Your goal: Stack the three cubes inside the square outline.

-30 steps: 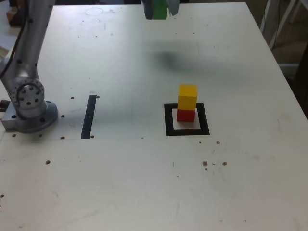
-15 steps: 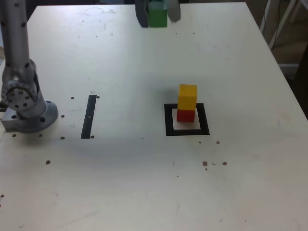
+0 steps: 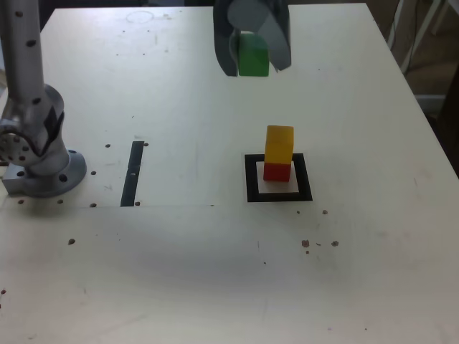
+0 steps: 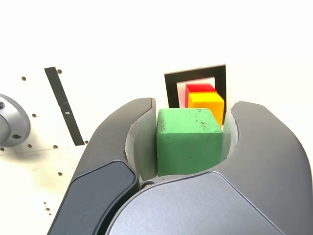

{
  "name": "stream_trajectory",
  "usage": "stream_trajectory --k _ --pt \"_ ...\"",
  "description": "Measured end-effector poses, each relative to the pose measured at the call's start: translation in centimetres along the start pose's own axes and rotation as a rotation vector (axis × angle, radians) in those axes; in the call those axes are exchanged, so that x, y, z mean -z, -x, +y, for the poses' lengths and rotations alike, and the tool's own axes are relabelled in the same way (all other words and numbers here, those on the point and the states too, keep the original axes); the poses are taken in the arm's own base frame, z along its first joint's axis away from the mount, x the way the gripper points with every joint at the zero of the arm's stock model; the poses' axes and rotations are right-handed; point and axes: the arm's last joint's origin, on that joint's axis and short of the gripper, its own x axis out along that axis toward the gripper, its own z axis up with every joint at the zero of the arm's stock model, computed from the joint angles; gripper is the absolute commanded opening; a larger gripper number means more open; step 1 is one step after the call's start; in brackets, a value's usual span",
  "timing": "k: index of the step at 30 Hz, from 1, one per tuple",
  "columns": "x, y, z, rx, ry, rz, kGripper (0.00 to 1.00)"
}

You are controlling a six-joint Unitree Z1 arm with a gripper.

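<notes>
Here's the pale table [image 3: 215, 272] filling the exterior view, with the arm's base [image 3: 36, 165] bolted at the left edge of the frame and a thin black strip [image 3: 133, 173] just right of it. Right of centre sits the square outline [image 3: 279, 178], and inside it the stack is already two high: the red cube [image 3: 277, 171] at the bottom, the yellow cube [image 3: 280, 145] square on top of it, both upright and neatly aligned.

Now up to the top centre of the frame: the gripper [image 3: 252, 54] hangs there, jaws clamped on either flank of the green cube [image 3: 253, 56]. The wrist view confirms it: the green cube [image 4: 188, 141] is pinched firmly between the two dark fingers [image 4: 122, 142], faces level.

And the relation that counts: in the exterior view the stack lies below the gripper in the frame and slightly to the right, well apart from it. In the wrist view the yellow cube [image 4: 206, 104] peeks just past the green one's far edge. So I'd judge the green cube must travel toward the lower part of the frame and a touch rightward, then come down flat on yellow.
</notes>
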Motion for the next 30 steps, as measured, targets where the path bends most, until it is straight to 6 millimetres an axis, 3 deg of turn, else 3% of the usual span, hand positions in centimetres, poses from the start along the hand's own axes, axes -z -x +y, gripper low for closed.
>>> stream_trajectory --k 10,30 --pt "-2.2 -1.7 -3.8 0.016 -0.055 0.049 0.28" --pt "-5.7 -4.2 -4.5 0.044 -0.08 0.075 0.28"
